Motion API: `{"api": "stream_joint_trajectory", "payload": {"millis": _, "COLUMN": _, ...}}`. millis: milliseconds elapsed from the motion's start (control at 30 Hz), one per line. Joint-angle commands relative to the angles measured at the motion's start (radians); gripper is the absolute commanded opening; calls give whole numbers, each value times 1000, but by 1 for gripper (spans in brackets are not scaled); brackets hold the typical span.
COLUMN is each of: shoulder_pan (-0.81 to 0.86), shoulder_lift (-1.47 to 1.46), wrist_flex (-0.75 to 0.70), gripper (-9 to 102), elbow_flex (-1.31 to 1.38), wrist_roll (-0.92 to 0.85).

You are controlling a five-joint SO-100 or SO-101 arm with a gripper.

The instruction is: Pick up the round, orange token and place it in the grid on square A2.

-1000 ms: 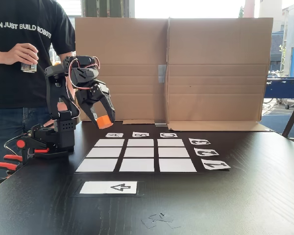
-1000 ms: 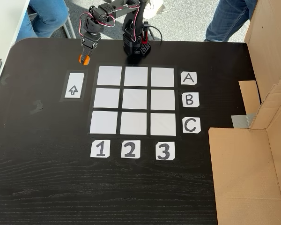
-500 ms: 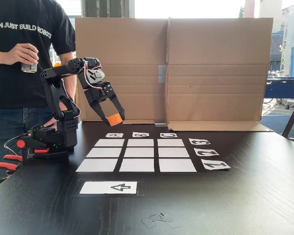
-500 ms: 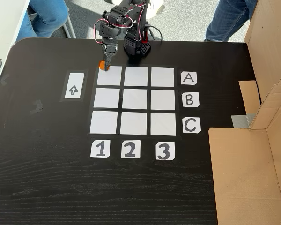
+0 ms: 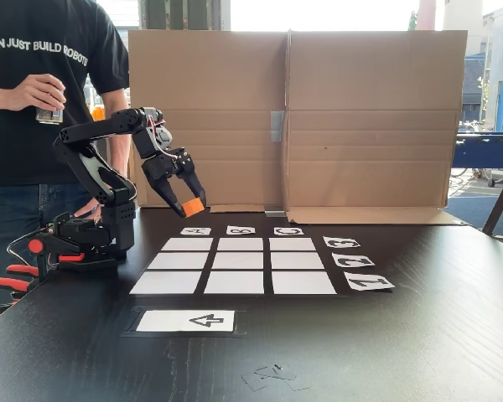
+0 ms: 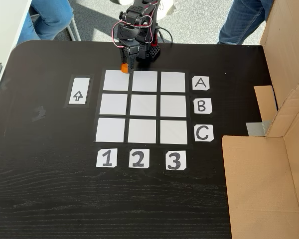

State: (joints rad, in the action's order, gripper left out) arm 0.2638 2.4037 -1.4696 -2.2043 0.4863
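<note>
Fixed views both catch my hand clamped on the token, the two fingers pinching its faceted sides so the orange cube sits right at their tips, where I can set it down without the fingers fouling the paper. I hold it in the air, well clear of the bench, because dragging it across the taped sheets could ruck a cell or knock the cube out of my grip. In a fixed view the token hangs off the grid's 12 o'clock edge, over the gap between the first two cells of row A, with my hand pointing down at it from the arm's base. Square A2 lies at about 4 o'clock from the cube there, close by; in a fixed view the same square A2 is the middle cell of the grid's 9 o'clock column, below my hand at about 6 o'clock. I judge the carry to be nearly done: what is left is a short reach outward, a lowering until the cube rests flat inside the white rectangle, then letting my fingers part. The token is narrower than the cell, so I have some margin, but a tilted release could let it roll onto a neighbour. The arrow card sits at 9 o'clock of the grid, out of my path.
</note>
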Motion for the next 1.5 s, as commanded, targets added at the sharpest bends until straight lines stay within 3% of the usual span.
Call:
{"api": "stream_joint_trajectory", "payload": {"millis": 0, "shoulder_pan": -40, "shoulder_lift": 40, "wrist_flex": -31, "gripper": -1, "elbow_flex": -38, "wrist_roll": -58}}
{"api": "stream_joint_trajectory", "payload": {"millis": 467, "shoulder_pan": -101, "shoulder_lift": 29, "wrist_flex": 20, "gripper": -1, "elbow_flex": -219, "wrist_roll": -176}}
{"api": "stream_joint_trajectory", "payload": {"millis": 1467, "shoulder_pan": -166, "shoulder_lift": -35, "wrist_flex": 241, "gripper": -1, "elbow_flex": -457, "wrist_roll": -178}}
